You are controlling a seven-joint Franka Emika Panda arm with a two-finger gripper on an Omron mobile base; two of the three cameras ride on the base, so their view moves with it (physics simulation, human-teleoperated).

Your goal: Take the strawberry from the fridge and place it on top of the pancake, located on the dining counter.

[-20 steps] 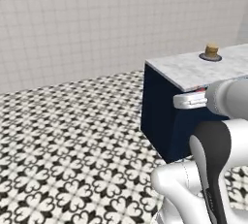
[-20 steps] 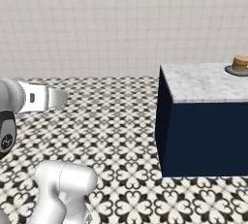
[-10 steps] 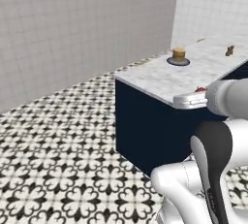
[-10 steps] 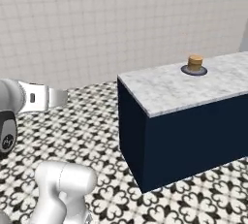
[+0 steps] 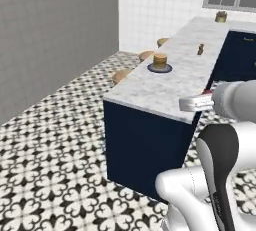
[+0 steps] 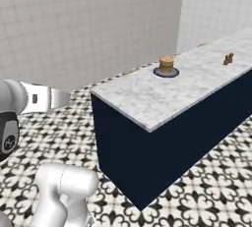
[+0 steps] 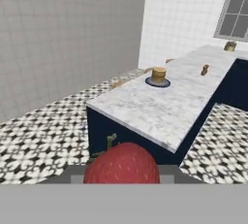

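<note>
Red and glossy, the strawberry (image 7: 121,163) is seen close at the bottom of the hand view, with a bit of green stem at its upper left; it is held at the gripper (image 7: 121,172), whose finger tips are hidden behind the fruit, so how wide the jaws stand cannot be told beyond their being closed on it. In the left base view a sliver of red is seen at the front of the hand, at the gripper (image 5: 206,94), which is carried level with the counter top, just beside the near right edge of the marble.

The dining counter (image 5: 150,87) is shown as a long white-grey marble slab on a navy base, running away from the camera toward a tiled wall with a window. The pancake (image 5: 160,61) is stacked on a small dark plate (image 5: 160,68) set on the marble, toward the counter's left side and well apart from the gripper. Wooden stools (image 5: 121,75) are seen along the left flank of the counter. Farther along the top a small brown object (image 5: 200,49) is standing, and another brownish object (image 5: 220,16) is placed near the far end; neither can be identified. The floor (image 5: 55,145) is covered in black-and-white patterned tile.

In the right base view the pancake (image 6: 166,64) and the small brown object (image 6: 228,59) are seen on the dining counter (image 6: 147,100) from the other side.
</note>
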